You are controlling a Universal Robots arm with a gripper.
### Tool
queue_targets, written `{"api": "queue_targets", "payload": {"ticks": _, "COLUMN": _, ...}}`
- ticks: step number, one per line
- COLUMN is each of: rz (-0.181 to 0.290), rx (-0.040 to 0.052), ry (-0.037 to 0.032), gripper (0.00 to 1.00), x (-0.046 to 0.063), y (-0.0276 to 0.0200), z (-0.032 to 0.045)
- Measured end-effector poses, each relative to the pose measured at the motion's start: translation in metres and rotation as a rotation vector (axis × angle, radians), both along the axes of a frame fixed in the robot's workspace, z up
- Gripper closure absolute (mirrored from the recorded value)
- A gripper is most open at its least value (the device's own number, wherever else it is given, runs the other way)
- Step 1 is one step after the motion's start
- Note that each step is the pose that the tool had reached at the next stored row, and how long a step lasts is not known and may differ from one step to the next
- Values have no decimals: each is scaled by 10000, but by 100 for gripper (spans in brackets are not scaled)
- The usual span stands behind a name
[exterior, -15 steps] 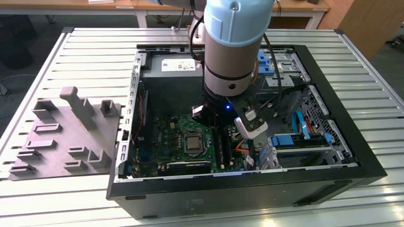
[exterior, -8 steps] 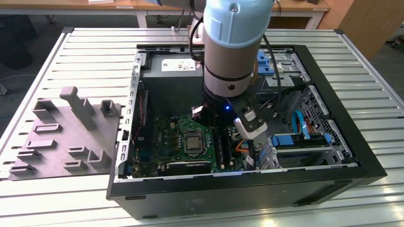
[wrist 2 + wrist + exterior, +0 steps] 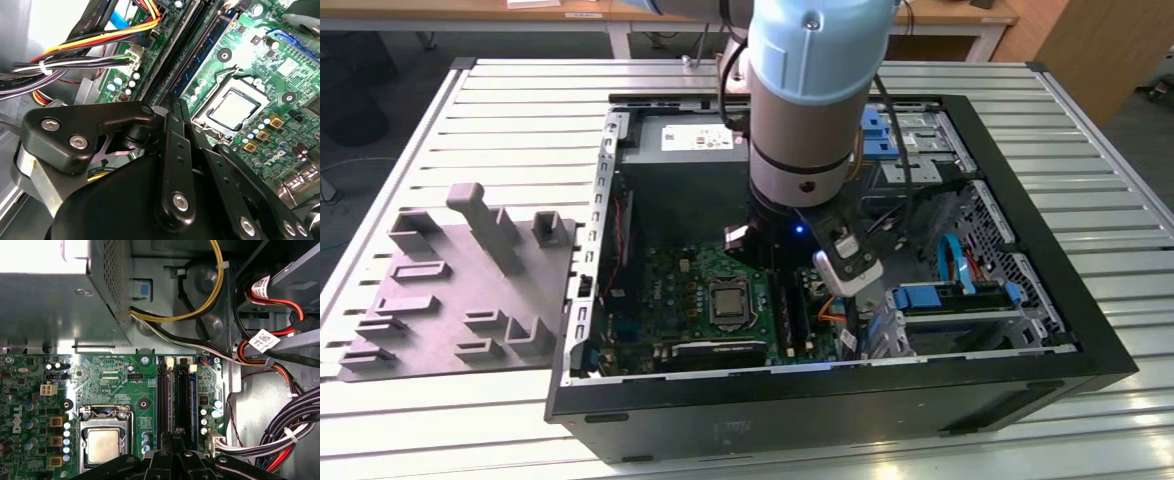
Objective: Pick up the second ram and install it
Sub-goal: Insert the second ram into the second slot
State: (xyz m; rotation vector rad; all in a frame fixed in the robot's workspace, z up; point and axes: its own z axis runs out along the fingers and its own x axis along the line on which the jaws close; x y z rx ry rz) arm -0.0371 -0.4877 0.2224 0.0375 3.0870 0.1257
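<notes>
Over the black slot rails (image 3: 172,400) beside the processor socket (image 3: 102,442) — the gripper (image 3: 172,440) hangs, fingers pressed together; any held ram cannot be told.

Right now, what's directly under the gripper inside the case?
Under the gripper, the black slot rails on the green motherboard, beside the CPU socket. A blue stick lies along one rail. The gripper body covers the rails' near ends.

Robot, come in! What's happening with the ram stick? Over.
Gripper down inside the case, over the slot rails. One blue ram stick in a rail just ahead of it. Cables off to the side, not between.
</notes>
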Motion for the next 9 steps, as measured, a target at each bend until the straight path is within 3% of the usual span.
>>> {"api": "queue_targets", "payload": {"ticks": 9, "rz": 0, "rx": -1, "ry": 1, "gripper": 89, "x": 0, "y": 0, "z": -27}}
